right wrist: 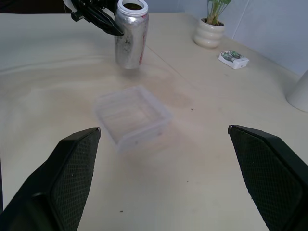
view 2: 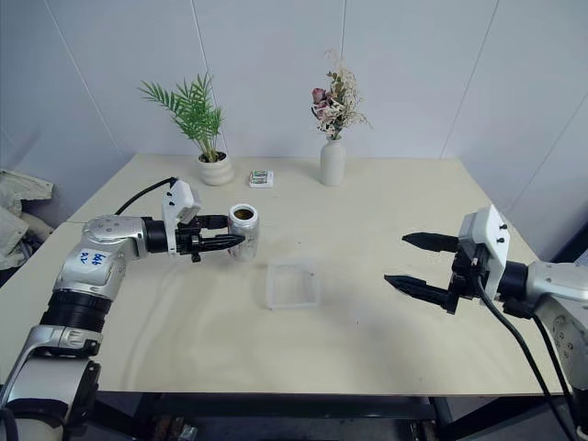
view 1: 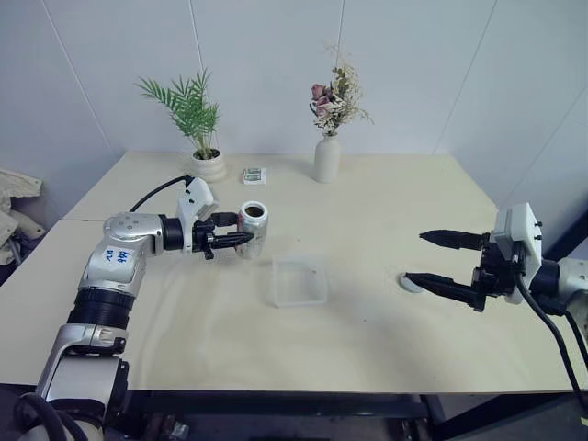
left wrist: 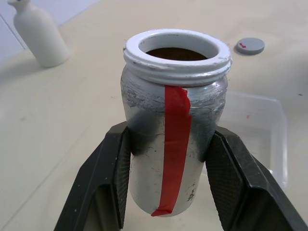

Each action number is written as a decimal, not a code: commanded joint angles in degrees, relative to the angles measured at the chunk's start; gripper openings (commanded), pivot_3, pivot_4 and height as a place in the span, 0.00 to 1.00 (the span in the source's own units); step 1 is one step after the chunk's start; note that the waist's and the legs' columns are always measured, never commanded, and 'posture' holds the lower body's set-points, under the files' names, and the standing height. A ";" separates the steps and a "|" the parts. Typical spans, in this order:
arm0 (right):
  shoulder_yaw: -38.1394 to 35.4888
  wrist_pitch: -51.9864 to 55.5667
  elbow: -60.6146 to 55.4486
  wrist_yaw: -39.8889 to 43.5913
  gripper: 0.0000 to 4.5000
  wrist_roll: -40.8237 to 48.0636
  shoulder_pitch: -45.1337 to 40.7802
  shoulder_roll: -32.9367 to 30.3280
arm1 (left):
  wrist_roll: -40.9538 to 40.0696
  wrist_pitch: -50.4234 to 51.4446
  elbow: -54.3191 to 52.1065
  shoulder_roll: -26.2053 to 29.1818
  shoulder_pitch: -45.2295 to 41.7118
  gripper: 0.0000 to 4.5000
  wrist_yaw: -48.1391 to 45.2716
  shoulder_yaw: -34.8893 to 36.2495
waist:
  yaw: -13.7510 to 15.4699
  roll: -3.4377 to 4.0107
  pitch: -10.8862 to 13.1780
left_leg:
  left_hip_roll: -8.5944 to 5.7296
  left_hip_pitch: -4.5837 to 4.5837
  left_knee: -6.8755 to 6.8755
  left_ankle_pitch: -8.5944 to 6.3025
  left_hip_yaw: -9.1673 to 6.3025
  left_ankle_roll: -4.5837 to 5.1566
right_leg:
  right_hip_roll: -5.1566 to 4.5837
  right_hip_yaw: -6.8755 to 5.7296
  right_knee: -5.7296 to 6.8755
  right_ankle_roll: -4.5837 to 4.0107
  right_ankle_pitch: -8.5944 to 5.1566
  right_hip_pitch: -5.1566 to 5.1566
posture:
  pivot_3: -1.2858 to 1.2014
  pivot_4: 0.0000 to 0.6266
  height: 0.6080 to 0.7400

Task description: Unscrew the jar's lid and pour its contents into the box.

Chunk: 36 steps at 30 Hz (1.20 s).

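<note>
Nearest the head camera, both arms are reaching out over the pale table. On the right side, the right gripper is hovering above the tabletop with its two black fingers spread wide and nothing between them. Just beside its lower finger, the lid is lying flat on the table, a small grey disc well apart from the jar.

Further in, near the middle of the table, the box is sitting as a shallow clear container; nothing is lying in it.

Left of the box and a little beyond it, the left gripper is pinching the jar by its silvery sides, holding it upright and clear of the table. In the left wrist view, the jar's white mouth is standing open, with a red strip running down its side.

Along the far edge, a potted plant, a small packet and a white vase of flowers are standing before the wall.
</note>
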 commanded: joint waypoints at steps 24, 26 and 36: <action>0.12 -1.36 -2.81 -5.16 1.00 1.52 1.54 4.62 | 52.08 -46.51 2.06 2.42 -11.11 0.42 47.92 -17.90 | 0.28 -0.04 0.02 | -0.13 -0.12 0.28 -0.06 0.07 0.11 | -0.09 0.14 -0.13 0.30 0.17 0.08 | 0.52 0.24 1.00; 0.18 -1.39 -2.75 -5.39 1.00 1.49 1.60 4.79 | 56.86 -48.66 1.57 2.74 -11.65 0.42 51.57 -20.11 | 0.27 -0.05 0.03 | -0.12 -0.04 0.26 -0.07 0.22 0.12 | -0.08 0.28 -0.09 0.31 0.17 0.08 | 0.52 0.24 1.00; 2.92 -1.55 -1.37 -7.98 1.00 1.30 -1.29 8.92 | 92.14 -41.12 -11.07 3.94 -9.17 0.42 75.55 -32.18 | 0.20 -0.08 0.04 | -0.12 0.01 0.37 -0.10 0.58 0.18 | -0.01 0.72 -0.08 0.49 0.27 0.05 | 0.52 0.24 1.00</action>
